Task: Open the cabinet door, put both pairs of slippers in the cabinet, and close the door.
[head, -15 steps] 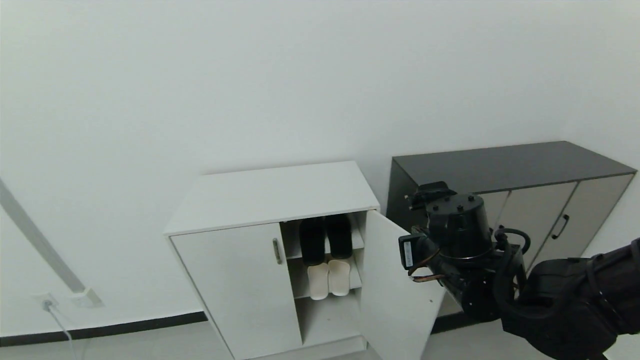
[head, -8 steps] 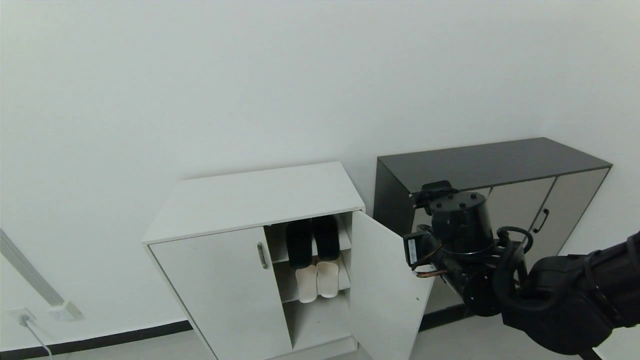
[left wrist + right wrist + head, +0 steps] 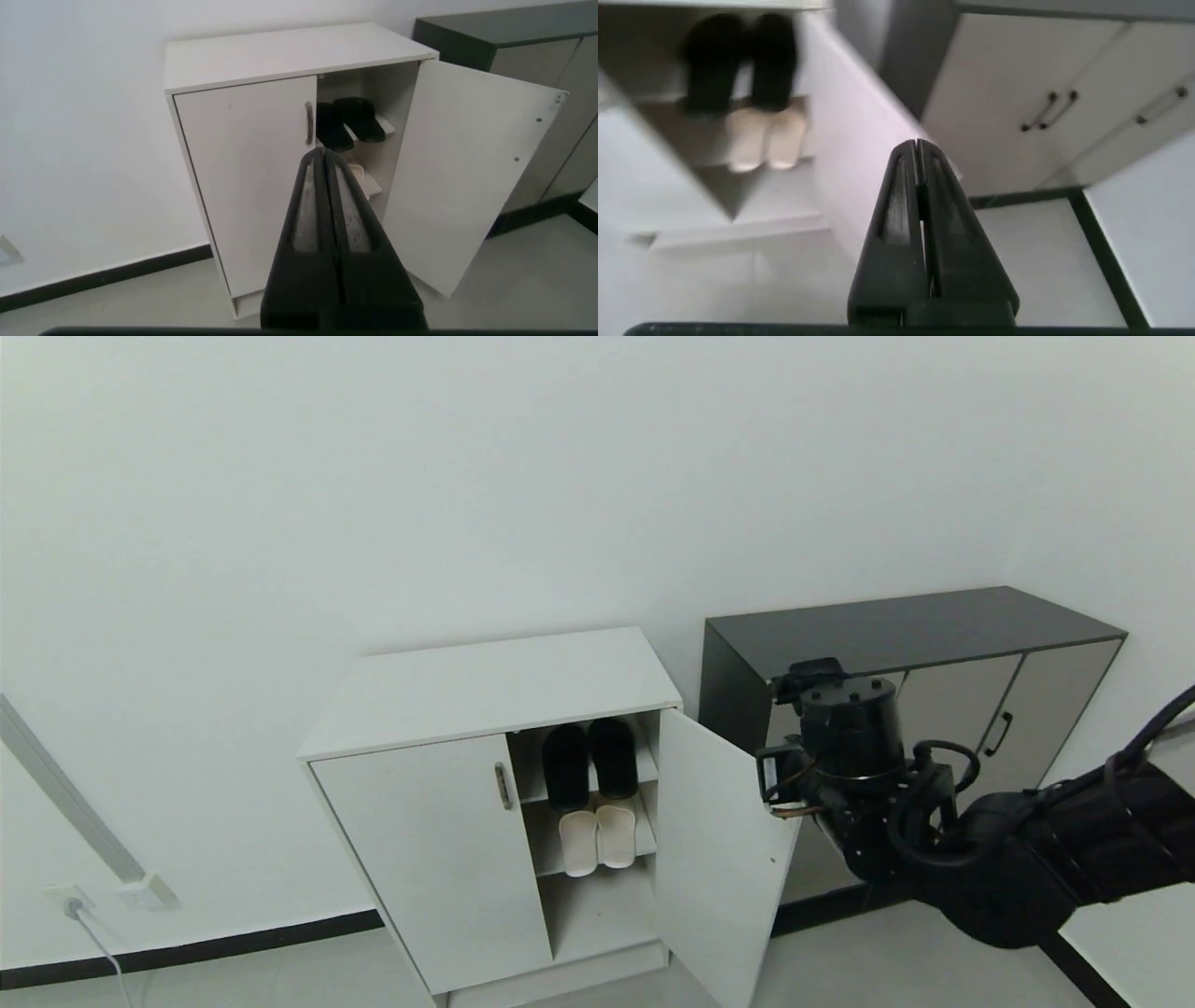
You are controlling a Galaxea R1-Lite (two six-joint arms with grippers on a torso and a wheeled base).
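Note:
The white cabinet (image 3: 485, 691) stands against the wall with its left door shut and its right door (image 3: 719, 840) swung open. Black slippers (image 3: 588, 761) lie on the top shelf and white slippers (image 3: 597, 835) on the shelf below. My right arm (image 3: 845, 747) hangs just past the open door's free edge. The right gripper (image 3: 918, 147) is shut and empty, with the door (image 3: 850, 140) and both pairs beyond it. My left gripper (image 3: 322, 154) is shut and empty, in front of the cabinet's (image 3: 280, 51) shut left door near its handle (image 3: 307, 121).
A dark sideboard (image 3: 915, 635) with grey doors stands right of the white cabinet, close behind the open door. A wall socket with a cable (image 3: 70, 901) and a slanted duct (image 3: 65, 803) are low on the left wall. Bare floor lies in front.
The whole head view has shifted, so the camera moved. The right arm stays beside the open door's edge. The door's angle and the slippers look unchanged.

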